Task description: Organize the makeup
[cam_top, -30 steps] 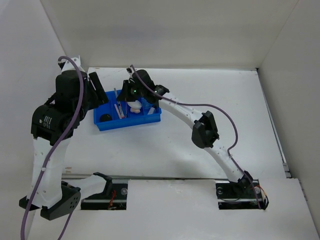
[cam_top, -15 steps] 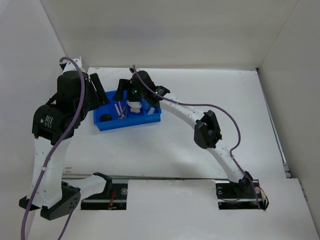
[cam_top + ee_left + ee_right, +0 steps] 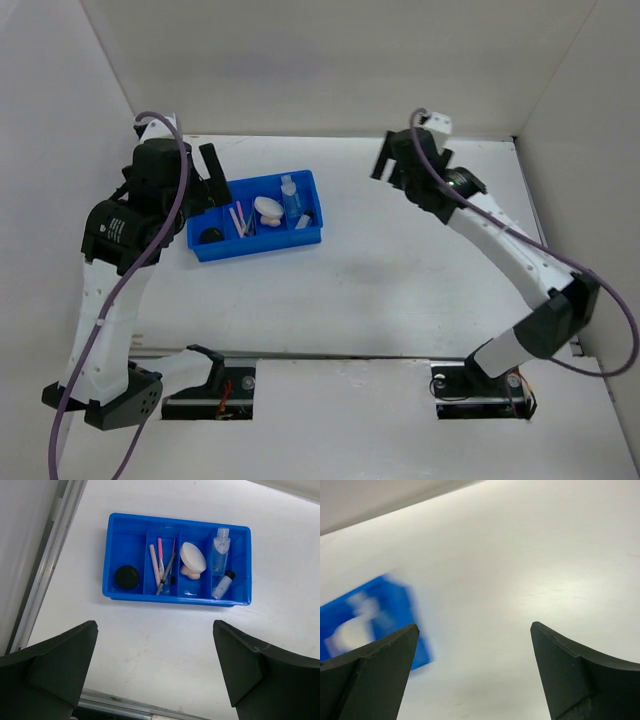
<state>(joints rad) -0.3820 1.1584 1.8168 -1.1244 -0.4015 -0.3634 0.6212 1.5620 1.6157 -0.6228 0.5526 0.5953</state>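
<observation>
Black round jar (image 3: 126,576) in the leftmost compartment of the blue tray (image 3: 175,599), pink-handled brushes (image 3: 160,555) and sticks in the next. White round puff (image 3: 193,557) on peach sponge (image 3: 188,572) in the third, clear bottles (image 3: 220,550) in the last. No item seen loose on tabletop (image 3: 400,280). Left pincer (image 3: 154,630) apart, empty, over tray. Right pincer (image 3: 474,630) apart, empty, well away. Looks done, nothing left to sort.

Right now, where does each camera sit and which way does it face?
Top external: above and behind, looking down on table, both arms and blue tray.
Left wrist: on the left arm, looking down past the open left gripper at the tray.
Right wrist: looking across the table past the open right gripper; tray blurred at left.
All share the tray.
</observation>
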